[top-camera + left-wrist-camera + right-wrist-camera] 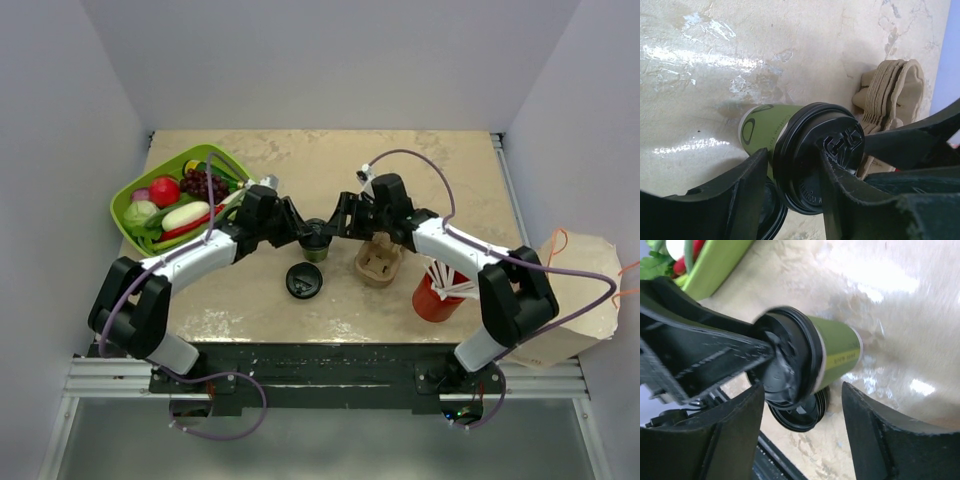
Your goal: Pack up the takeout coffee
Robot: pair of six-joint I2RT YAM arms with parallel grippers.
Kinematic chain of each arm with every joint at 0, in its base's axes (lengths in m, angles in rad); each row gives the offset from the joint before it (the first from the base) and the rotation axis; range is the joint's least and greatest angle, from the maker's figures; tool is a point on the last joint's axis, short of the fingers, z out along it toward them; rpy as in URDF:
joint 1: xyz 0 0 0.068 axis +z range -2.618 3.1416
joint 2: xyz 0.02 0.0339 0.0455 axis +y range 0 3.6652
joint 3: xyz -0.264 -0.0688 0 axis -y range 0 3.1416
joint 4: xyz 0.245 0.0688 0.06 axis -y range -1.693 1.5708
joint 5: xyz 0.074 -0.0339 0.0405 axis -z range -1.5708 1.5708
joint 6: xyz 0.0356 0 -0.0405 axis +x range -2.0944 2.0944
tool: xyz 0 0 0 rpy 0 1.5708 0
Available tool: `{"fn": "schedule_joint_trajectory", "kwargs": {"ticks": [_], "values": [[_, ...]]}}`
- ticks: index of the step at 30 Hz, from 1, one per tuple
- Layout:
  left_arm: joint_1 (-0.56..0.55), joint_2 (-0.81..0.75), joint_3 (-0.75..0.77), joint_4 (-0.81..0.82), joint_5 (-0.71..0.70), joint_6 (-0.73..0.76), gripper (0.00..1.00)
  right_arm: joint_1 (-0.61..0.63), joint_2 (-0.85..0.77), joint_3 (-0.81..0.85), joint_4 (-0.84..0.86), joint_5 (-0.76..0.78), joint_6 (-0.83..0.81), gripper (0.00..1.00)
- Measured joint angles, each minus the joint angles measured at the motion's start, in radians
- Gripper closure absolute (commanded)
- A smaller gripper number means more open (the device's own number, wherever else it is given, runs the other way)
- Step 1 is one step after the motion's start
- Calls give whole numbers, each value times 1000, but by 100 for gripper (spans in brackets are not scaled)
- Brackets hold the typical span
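The takeout coffee (316, 243) is a small green cup with a black lid, standing upright mid-table. In the left wrist view its green body (762, 125) and lid (802, 150) fill the centre. My left gripper (792, 160) is half open at the lid's edge, with one finger at the rim and the other across the lid top; it reaches in from the left in the top view (303, 236). My right gripper (802, 390) is partly open, its fingers either side of the cup (837, 347) without touching it; it reaches in from the right in the top view (335, 228).
A loose black lid (303, 281) lies just in front of the cup. A brown cardboard carrier (380, 260) sits to the right, then a red cup with white straws (437, 295). A green basket of vegetables (128, 195) is at far left. A paper bag (575, 300) stands off the right edge.
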Motion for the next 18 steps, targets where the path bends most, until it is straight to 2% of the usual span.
{"fn": "schedule_joint_trajectory", "kwargs": {"ticks": [2,6,10,12,18], "values": [[0,13,15,-7,-2,3,45,0,-5,32,-20,14,-33,25],[0,47,64,-35,-19,16,43,-5,-66,96,-59,106,-108,18],[11,94,110,-30,-35,30,43,-40,-198,116,-81,198,-154,12],[21,114,124,-18,-35,30,43,-72,-259,116,-93,233,-164,6],[47,179,184,26,-56,40,41,-154,-356,116,-169,372,-198,4]]}}
